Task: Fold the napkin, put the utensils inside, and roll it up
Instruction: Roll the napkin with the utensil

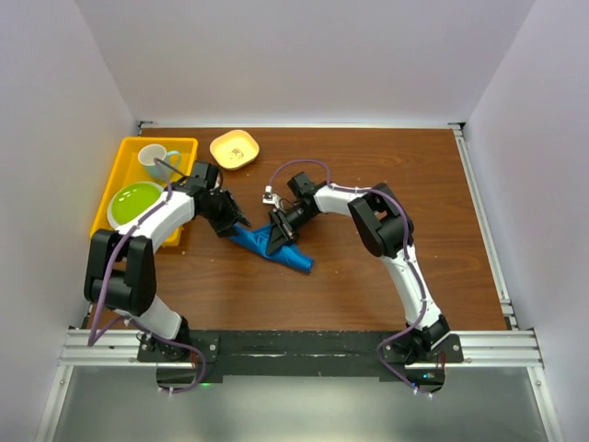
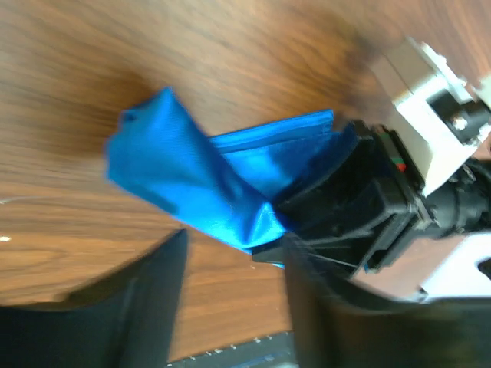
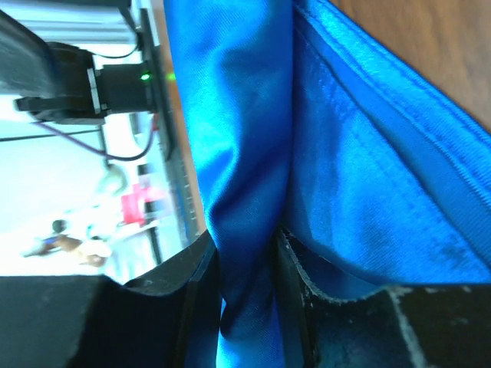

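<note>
**Blue napkin bunched at mid-surface, pinched by the right jaws**

The bright royal-blue soft cloth napkin (image 1: 276, 247) is seen bunched into a narrow, elongated bundle. It lies on the brown wood-grain surface (image 1: 368, 166), roughly at its middle. In the overhead view it is slanted from upper left down to lower right.

A fold of the napkin is clamped by the right jaws. In the right wrist view the cloth is pressed from both sides by the two black fingers (image 3: 192, 307), and the rest of the fabric is spread out beyond them.

The left jaws are held apart. In the left wrist view bare wood is seen in the gap between their dark fingers (image 2: 115, 314). The napkin's nearest corner lies just beyond that gap and is not gripped. From overhead, the left jaws are placed just beside the bundle's left end, close to the right jaws.

Further out, a yellow rectangular plastic tray (image 1: 161, 141) is set at the far left of the surface. A pale handled cup (image 1: 155, 158) and a round lime-green bowl (image 1: 136, 203) are held in it. A small round orange-yellow dish (image 1: 234, 149) is set just beside the tray's far right corner, apart from the napkin.
</note>
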Motion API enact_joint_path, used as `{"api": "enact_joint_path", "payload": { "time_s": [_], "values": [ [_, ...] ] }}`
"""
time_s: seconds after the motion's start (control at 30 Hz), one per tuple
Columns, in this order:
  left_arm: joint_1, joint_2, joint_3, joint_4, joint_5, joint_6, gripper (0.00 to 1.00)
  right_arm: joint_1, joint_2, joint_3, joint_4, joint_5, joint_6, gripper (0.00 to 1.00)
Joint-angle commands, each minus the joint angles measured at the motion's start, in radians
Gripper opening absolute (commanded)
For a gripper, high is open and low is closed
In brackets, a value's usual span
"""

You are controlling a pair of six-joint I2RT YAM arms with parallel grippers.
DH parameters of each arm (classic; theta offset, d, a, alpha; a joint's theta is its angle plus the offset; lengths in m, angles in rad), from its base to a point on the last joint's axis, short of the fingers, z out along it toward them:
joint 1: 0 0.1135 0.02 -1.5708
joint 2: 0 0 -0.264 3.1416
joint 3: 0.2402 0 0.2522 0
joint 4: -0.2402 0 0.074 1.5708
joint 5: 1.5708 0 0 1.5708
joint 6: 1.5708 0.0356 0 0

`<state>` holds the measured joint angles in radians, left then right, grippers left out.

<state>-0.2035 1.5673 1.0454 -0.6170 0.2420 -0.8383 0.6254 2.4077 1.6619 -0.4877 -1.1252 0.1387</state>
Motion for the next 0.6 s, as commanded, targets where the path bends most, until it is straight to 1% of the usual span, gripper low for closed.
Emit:
{"api": "enact_joint_path", "payload": {
  "time_s": [0.0,0.07,0.1,0.17,0.23,0.3,0.4,0.43,0.57],
  "values": [
    [-0.011,0.072,0.004,0.049,0.146,-0.051,0.43,0.004,0.114,-0.019,-0.06,0.137,-0.011,0.35],
    [-0.02,0.076,0.002,0.117,0.192,-0.044,0.35,0.002,0.128,-0.011,-0.071,0.148,-0.007,0.34],
    [-0.023,0.065,-0.01,0.141,0.194,-0.042,0.34,0.0,0.13,-0.01,-0.077,0.154,-0.007,0.33],
    [-0.031,0.016,-0.037,0.23,0.195,-0.039,0.33,-0.003,0.119,-0.014,-0.075,0.174,-0.01,0.36],
    [-0.031,0.004,-0.079,0.295,0.217,-0.036,0.31,-0.001,0.105,-0.016,-0.077,0.192,-0.008,0.43],
    [-0.031,0.023,-0.084,0.293,0.237,-0.015,0.3,-0.001,0.079,-0.011,-0.086,0.209,-0.001,0.5],
    [-0.031,0.046,-0.097,0.318,0.253,-0.002,0.29,-0.001,0.036,0.021,-0.146,0.263,-0.007,0.55],
    [-0.031,0.056,-0.099,0.322,0.255,0.001,0.29,-0.001,0.025,0.027,-0.158,0.284,-0.008,0.59],
    [-0.031,0.088,-0.099,0.359,0.278,0.019,0.28,-0.003,-0.019,0.078,-0.241,0.372,-0.011,0.63]
  ]
}}
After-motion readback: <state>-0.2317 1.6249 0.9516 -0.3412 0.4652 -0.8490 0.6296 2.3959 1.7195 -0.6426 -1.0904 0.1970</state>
